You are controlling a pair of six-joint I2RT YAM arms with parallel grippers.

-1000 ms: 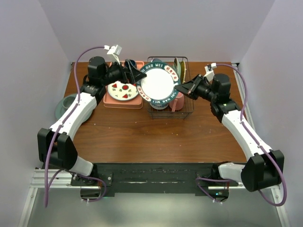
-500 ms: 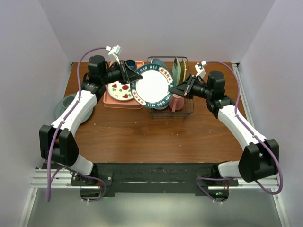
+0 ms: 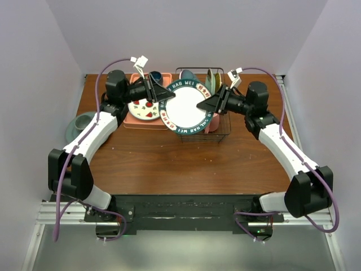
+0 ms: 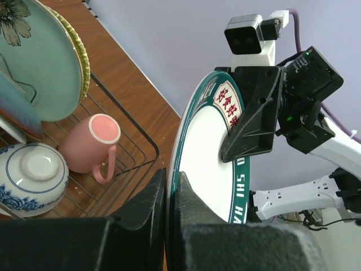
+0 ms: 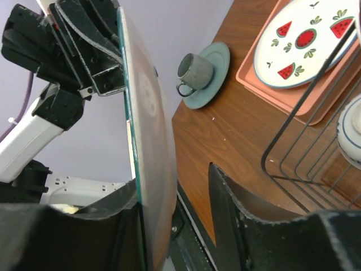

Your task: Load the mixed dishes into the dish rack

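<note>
We are clamping the left gripper shut on the left rim of the green-rimmed plate. The right gripper is straddling the opposite rim with its jaws parted; in its wrist view one finger is lying beside the plate and the other is standing clear of it. The plate is hanging nearly flat, face up, with its width running left to right between the two grippers, above the front left corner of the dish rack. The rack lies rightward and beyond the left gripper, so we are judging that arm to be the one carrying, though the right arm is nearer the rack.

In the rack we are counting one pink mug, one blue-and-white bowl, one teal plate and one yellow plate behind it. One watermelon plate is waiting on the pink tray, and one grey cup on its saucer is sitting on the desk.
</note>
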